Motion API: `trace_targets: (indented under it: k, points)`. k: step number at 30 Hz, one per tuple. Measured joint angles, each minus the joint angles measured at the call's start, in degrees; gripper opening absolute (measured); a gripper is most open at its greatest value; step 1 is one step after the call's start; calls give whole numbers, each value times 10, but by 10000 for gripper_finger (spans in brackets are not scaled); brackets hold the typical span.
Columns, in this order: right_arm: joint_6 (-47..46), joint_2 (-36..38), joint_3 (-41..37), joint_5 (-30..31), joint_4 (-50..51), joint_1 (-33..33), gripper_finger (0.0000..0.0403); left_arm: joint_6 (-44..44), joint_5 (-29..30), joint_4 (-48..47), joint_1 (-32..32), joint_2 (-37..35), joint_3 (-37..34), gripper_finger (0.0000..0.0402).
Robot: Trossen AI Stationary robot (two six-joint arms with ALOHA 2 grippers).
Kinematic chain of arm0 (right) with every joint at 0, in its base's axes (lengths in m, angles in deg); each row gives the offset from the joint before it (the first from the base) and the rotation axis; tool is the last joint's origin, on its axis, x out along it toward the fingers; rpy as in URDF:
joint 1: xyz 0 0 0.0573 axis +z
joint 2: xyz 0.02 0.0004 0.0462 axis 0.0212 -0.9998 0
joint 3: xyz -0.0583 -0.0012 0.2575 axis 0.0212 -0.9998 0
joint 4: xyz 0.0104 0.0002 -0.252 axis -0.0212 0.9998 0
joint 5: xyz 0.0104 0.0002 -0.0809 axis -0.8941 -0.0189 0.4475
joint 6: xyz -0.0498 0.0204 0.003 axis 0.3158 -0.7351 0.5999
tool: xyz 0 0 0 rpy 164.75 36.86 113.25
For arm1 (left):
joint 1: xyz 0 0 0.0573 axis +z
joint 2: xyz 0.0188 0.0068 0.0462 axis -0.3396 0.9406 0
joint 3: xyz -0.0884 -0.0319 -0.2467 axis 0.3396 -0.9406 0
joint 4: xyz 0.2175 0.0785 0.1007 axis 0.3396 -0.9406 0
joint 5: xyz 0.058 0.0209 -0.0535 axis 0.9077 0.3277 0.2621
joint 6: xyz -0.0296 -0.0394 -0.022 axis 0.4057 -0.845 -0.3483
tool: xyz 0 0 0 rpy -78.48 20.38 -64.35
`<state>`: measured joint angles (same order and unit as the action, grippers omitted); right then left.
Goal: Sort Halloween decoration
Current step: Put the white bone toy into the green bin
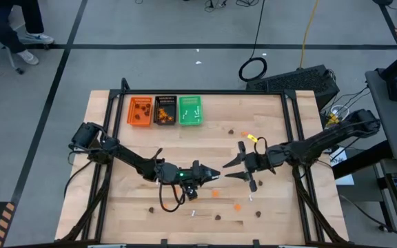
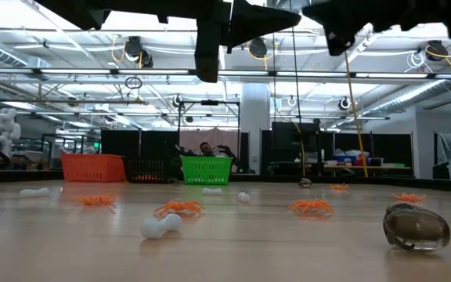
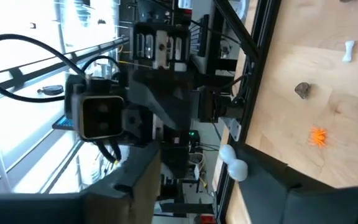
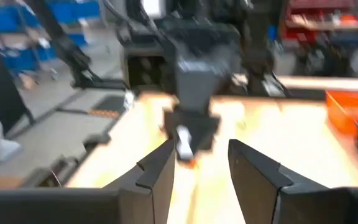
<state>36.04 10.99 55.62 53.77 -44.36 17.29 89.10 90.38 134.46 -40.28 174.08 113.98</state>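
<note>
Above the table's middle my two grippers face each other, fingertips close. My left gripper [image 1: 214, 172] [image 3: 201, 163] points level toward the table's right edge and has a small white stick [image 3: 234, 163] [image 4: 183, 140] at its fingertips. My right gripper [image 1: 227, 169] [image 4: 201, 163] stands open just short of it, with nothing between its fingers. Loose trinkets lie on the wood: orange blobs [image 1: 216, 193] [image 2: 180, 207], dark brown blobs [image 1: 231, 131] [image 2: 416, 227] and white sticks [image 1: 193, 212] [image 2: 160, 225]. My left gripper has the white stick between its fingers' free ends, with the stick's side [image 3: 240, 169] against the inner face of one finger [image 3: 263, 174]. I cannot tell if the other finger touches it. The fingers come level from the table's left. The stick is lifted clear of the table.
Three small trays stand side by side at the table's far left: orange [image 1: 140, 111], black [image 1: 165, 110] and green [image 1: 190, 110], each with trinkets in it. A yellow tag is on the right arm's cable. Black rails frame the table's edges.
</note>
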Motion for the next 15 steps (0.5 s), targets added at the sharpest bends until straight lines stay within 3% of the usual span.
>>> trace_targets:
  k: [6, 15]
  points:
    - [-38, 46, 0, 17, 137, 0, 137, 0, 0, 0, 0, 0, 0, 121]
    - [-27, -13, 0, 18, 90, 34, 137, -30, 0, 0, 17, 0, 0, 25]
